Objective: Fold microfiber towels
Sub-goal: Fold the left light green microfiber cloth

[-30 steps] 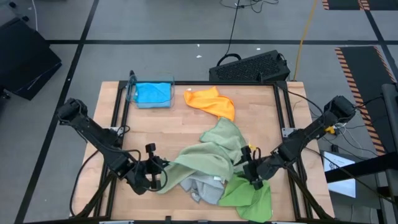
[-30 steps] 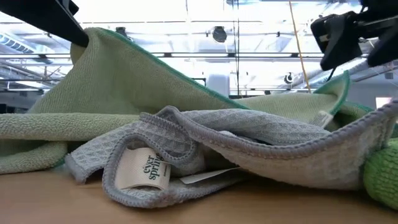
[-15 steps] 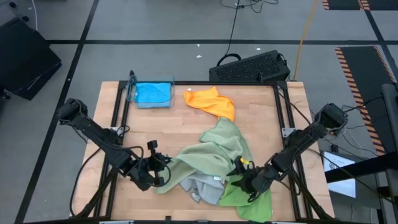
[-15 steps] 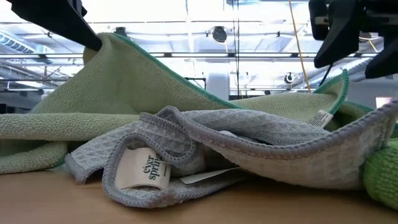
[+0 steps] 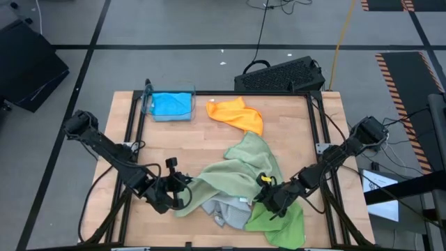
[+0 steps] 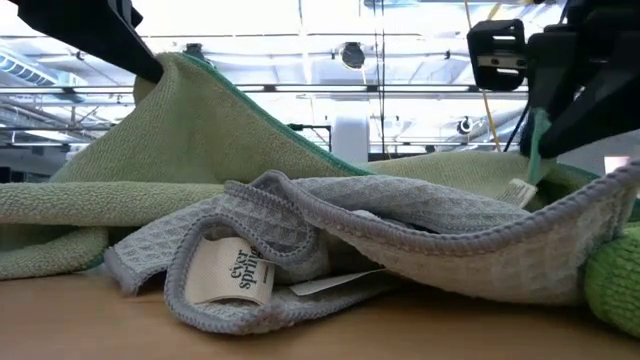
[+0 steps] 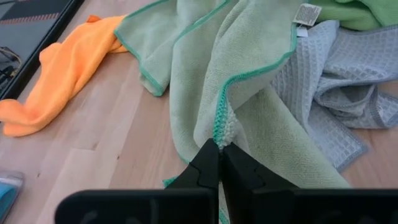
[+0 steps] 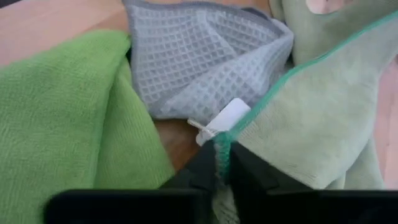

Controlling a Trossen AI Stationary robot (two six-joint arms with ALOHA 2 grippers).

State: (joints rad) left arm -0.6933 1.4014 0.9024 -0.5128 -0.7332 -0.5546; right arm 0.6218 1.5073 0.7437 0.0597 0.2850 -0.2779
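Observation:
A heap of microfiber towels lies near the table's front. Pale sage green cloth [image 5: 240, 167] lies over a grey waffle towel [image 5: 226, 209], and a bright green towel [image 5: 282, 217] is at the right. An orange towel [image 5: 237, 115] lies at the back. A blue one [image 5: 171, 104] sits in a clear tub. My left gripper [image 5: 182, 200] is shut on the sage cloth's left side. My right gripper [image 5: 267, 197] is shut on its right side, by a white tag [image 8: 221, 121]. My left gripper pinches the sage cloth's teal-stitched edge [image 7: 219, 134] between its two fingers, slanting down from the table's left. The cloth rises to the fingers in a peak [image 6: 170, 70]; the rest lies on the heap. My right gripper pinches a teal-stitched corner [image 8: 222, 144] of sage cloth beside the white tag, slanting down from the table's right. That corner [image 6: 538, 140] stands raised a little above the grey towel; the cloth below it lies slack on the heap.
A black metal frame [image 5: 129, 132] runs along the table's sides. A black case [image 5: 282, 75] sits behind the far edge. Bare wood [image 5: 181, 150] shows between the heap and the tub.
My right gripper has gone down and toward the table's left onto the heap, rolled, and shut on the sage cloth's corner by the tag. The left gripper has kept its hold, and the peak of cloth stands as before.

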